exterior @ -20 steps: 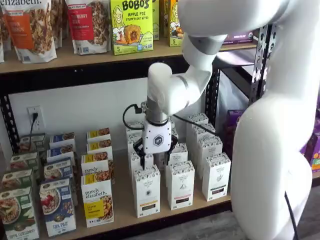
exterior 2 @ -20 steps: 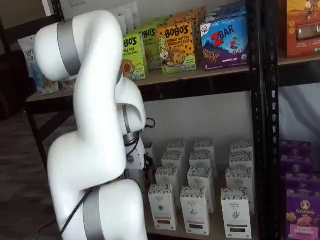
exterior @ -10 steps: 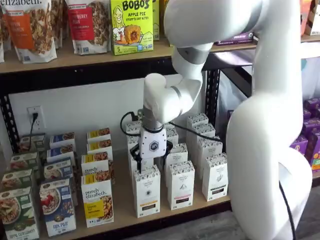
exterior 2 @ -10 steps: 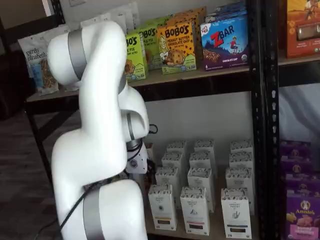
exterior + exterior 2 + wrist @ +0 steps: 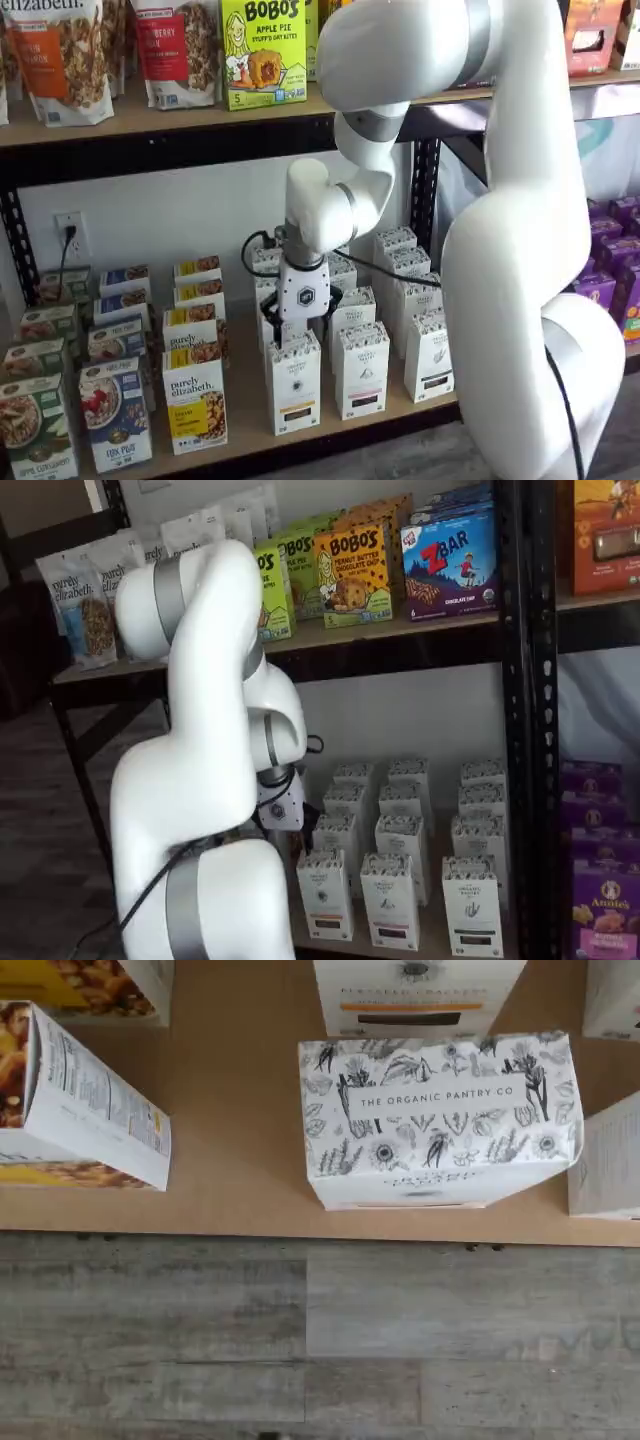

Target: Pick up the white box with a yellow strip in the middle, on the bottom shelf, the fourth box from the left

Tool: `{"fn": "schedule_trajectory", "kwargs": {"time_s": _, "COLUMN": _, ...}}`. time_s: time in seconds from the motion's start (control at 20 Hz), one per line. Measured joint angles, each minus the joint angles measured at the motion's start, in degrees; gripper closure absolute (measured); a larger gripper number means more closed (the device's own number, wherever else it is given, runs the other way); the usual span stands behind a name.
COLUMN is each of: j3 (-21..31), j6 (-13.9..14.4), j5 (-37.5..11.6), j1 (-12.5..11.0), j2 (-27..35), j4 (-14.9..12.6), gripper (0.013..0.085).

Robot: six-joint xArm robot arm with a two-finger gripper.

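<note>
the tall narrow white carton with a grey-patterned top and a thin yellow strip low down stands at the front edge of the long light-tan wooden bottom shelf, just right of the wider "purely elizabeth" box with a yellow panel. the white-bodied claw with black fingers hangs right above the carton's top, fingers spread wide and pinching nothing. this looks like the approach step; the next move calls for a straight descent until the fingers straddle the carton's top, then a squeeze.

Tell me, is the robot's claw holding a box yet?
No, nothing is held. The gripper hangs open just above the front white box on the bottom shelf, its fingers not closed on it.
</note>
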Motion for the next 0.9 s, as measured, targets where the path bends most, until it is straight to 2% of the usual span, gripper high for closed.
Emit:
{"fn": "schedule_trajectory", "kwargs": {"time_s": 0.15, "j3": -2.3, "j6": -3.6, "j5": 0.1, "j1": -0.6, "j2": 2.2, "j4": 3.2, "gripper": 0.013}}
{"fn": "schedule_trajectory", "kwargs": {"time_s": 0.5, "j3": -6.7, "j6": -3.5, "j5": 1.0, "j1": -2.2, "j2": 6.6, "j4": 1.5, "gripper": 0.013}}
{"fn": "schedule_trajectory", "kwargs": {"time_s": 0.75, "j3": -10.1, "j6": -6.0, "j5": 0.1, "j1": -2.9, "j2": 10.4, "j4": 3.3, "gripper": 0.013}}
{"fn": "schedule_trajectory", "kwargs": {"time_s": 0.9, "j3": -11.8, "j6": -6.1, "j5": -0.2, "j1": -3.1, "j2": 12.1, "j4": 3.2, "gripper": 0.013}}
